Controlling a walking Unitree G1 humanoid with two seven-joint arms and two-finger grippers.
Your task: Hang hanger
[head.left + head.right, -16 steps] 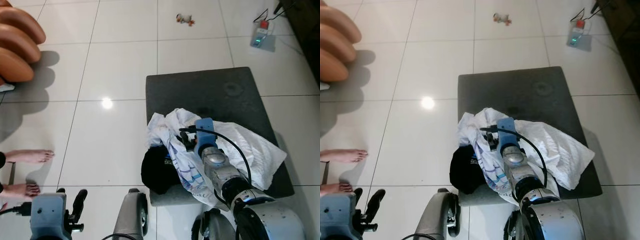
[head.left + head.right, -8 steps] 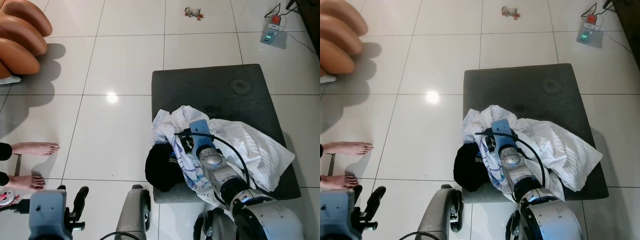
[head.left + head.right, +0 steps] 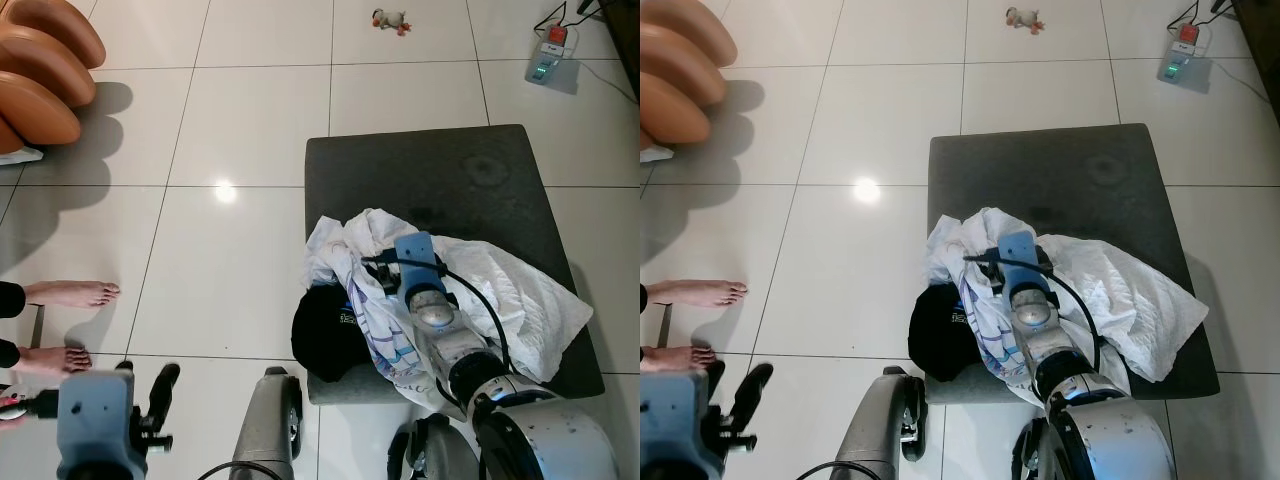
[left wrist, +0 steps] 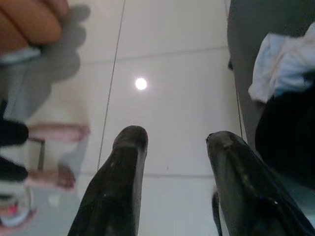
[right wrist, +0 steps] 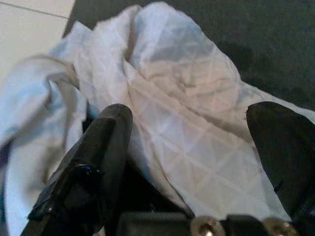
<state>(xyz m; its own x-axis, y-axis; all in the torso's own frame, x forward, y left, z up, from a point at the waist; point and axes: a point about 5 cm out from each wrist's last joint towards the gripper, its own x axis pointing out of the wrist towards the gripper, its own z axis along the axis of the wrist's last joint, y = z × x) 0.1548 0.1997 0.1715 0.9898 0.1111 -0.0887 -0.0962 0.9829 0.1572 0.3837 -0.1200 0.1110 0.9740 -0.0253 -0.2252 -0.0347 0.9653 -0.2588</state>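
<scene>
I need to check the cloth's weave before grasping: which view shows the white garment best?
The right wrist view: the white garment lies between the right gripper's open fingers, its quilted pattern plain. The eye views show its whole spread on the dark ottoman. The left wrist view catches just one corner.

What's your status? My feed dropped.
Right gripper open over white cloth on grey mat. Left gripper open above floor. No hanger seen. Person's feet nearby.
</scene>
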